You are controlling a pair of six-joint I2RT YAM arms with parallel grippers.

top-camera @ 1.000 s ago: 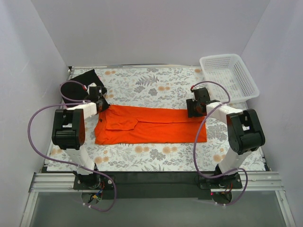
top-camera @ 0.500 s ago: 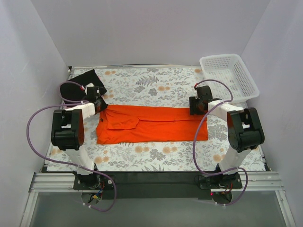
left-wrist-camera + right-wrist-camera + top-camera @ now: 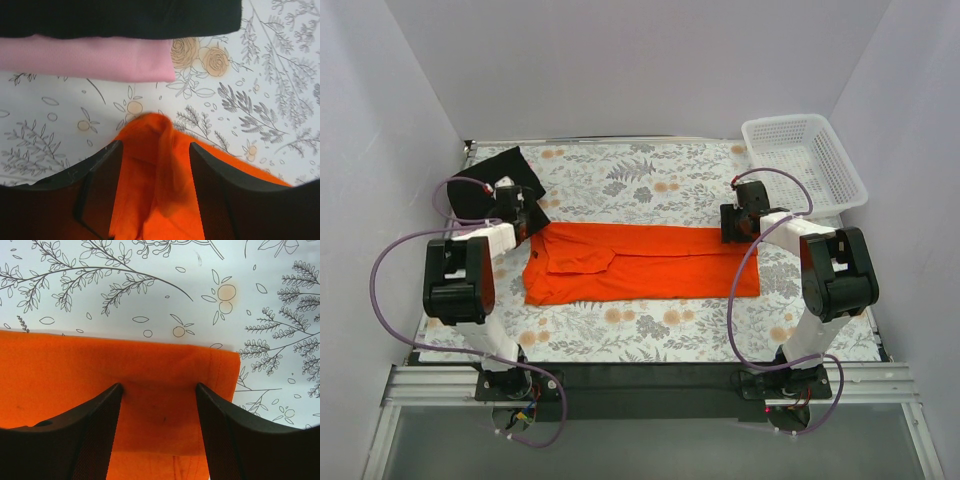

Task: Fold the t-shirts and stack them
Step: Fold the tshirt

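Over the last second the left gripper (image 3: 155, 145) has drawn back a little toward the far left corner and parted its fingers. The plain bright orange cloth t-shirt (image 3: 640, 262) has slid slightly away from the arm bases. That gripper is now released: its two dark fingers stand apart with a small raised pucker of orange cloth between them, not pinched. The right gripper (image 3: 159, 387) is likewise released, its fingers spread over the opposite end of the shirt, whose hemmed corner lies flat just beyond its tips. The orange t-shirt lies on the floral-printed counter (image 3: 650, 180) as a long narrow band stretched from one gripper to the other. Its sleeves are already turned in, so the lengthwise folds look done. Just beyond the left gripper's fingertips, near the orange cloth but not touching it, a folded black cloth t-shirt (image 3: 120, 17) rests on a folded pale pink cloth t-shirt (image 3: 85, 60), the pink edge showing beneath the black. By my reading, two of the three shirts are folded and stacked. What remains is to fold the orange band crosswise into a compact packet and set it on that pile. The white plastic mesh basket (image 3: 805, 160) stands beyond and to the right of the right gripper, apart from the shirt.
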